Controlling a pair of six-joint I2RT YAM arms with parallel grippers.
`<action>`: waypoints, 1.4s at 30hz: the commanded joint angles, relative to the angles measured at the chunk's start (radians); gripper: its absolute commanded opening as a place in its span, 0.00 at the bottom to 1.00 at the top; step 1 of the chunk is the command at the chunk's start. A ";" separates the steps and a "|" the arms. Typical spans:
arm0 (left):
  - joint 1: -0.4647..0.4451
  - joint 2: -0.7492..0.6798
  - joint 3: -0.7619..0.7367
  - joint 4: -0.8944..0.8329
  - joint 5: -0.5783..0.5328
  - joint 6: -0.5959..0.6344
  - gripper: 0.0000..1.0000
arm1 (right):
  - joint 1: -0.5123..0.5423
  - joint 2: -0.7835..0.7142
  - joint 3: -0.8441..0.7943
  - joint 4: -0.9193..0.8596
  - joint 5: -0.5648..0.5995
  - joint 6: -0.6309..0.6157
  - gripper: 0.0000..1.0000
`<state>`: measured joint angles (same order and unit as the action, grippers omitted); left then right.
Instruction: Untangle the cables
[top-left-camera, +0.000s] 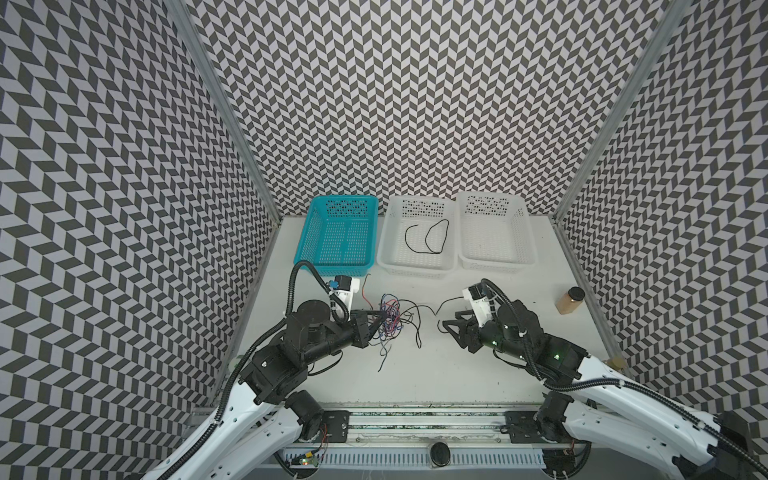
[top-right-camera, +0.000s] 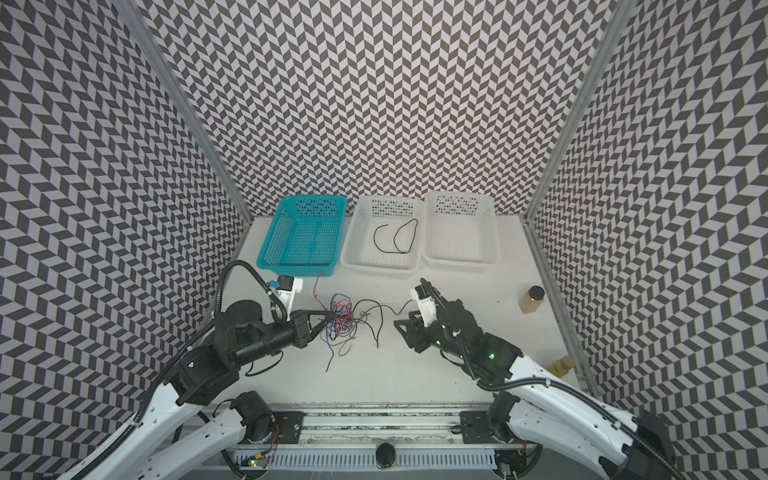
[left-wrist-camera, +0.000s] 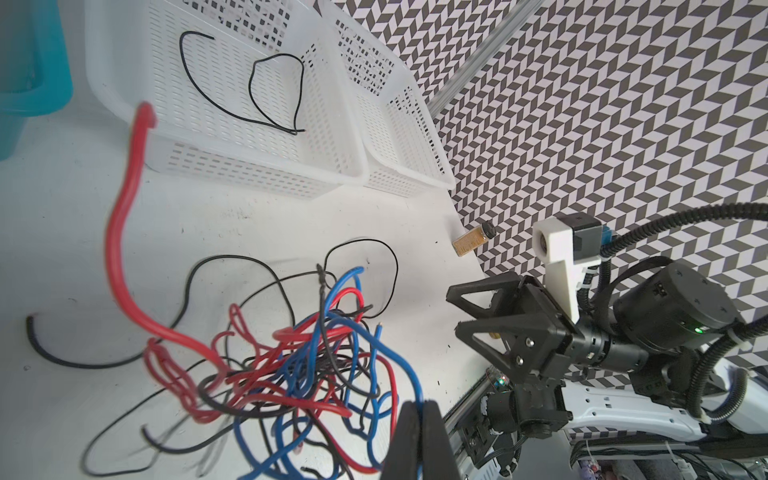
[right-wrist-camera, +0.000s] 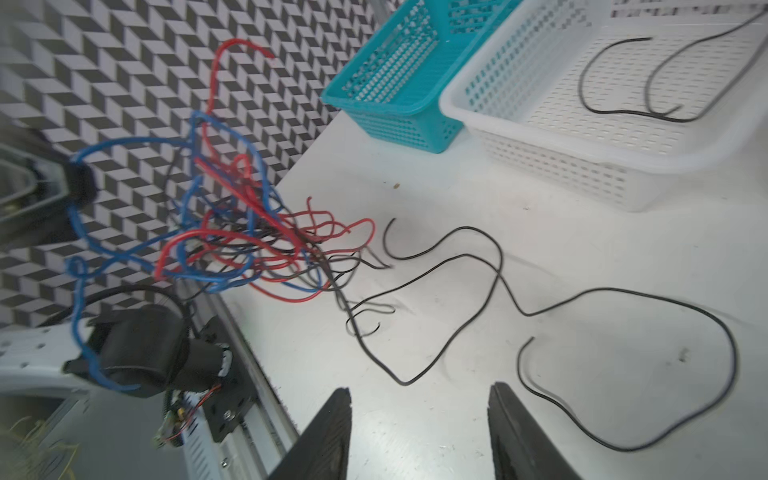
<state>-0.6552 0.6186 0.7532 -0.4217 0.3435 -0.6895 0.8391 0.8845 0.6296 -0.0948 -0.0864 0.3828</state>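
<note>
Cables (left-wrist-camera: 309, 365) in pinch of left gripper (left-wrist-camera: 420, 406); right gripper (right-wrist-camera: 419, 389) agape.

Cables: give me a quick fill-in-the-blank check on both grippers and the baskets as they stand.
1. The left gripper is shut on a ____ cable of the tangle.
2. The right gripper stands ____, holding nothing.
3. Black cables lie in a white basket, the ____ of the row.
4. The teal basket is ____ of cables.
Missing: blue; open; middle; empty.

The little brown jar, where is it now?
In both top views the jar stands near the right edge of the table, a little nearer than the rightmost white basket.
</note>
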 joint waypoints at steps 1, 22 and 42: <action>0.003 0.014 0.014 0.081 0.036 -0.015 0.00 | 0.072 0.074 0.103 0.105 -0.046 -0.018 0.55; 0.000 0.009 -0.026 0.092 0.065 -0.030 0.00 | 0.255 0.362 0.306 -0.005 0.257 0.555 0.54; -0.012 -0.008 -0.098 0.162 0.093 -0.088 0.00 | 0.282 0.510 0.143 0.688 0.386 -0.063 0.60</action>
<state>-0.6567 0.6205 0.6621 -0.3187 0.4057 -0.7616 1.1156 1.3827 0.8116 0.2710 0.3180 0.4587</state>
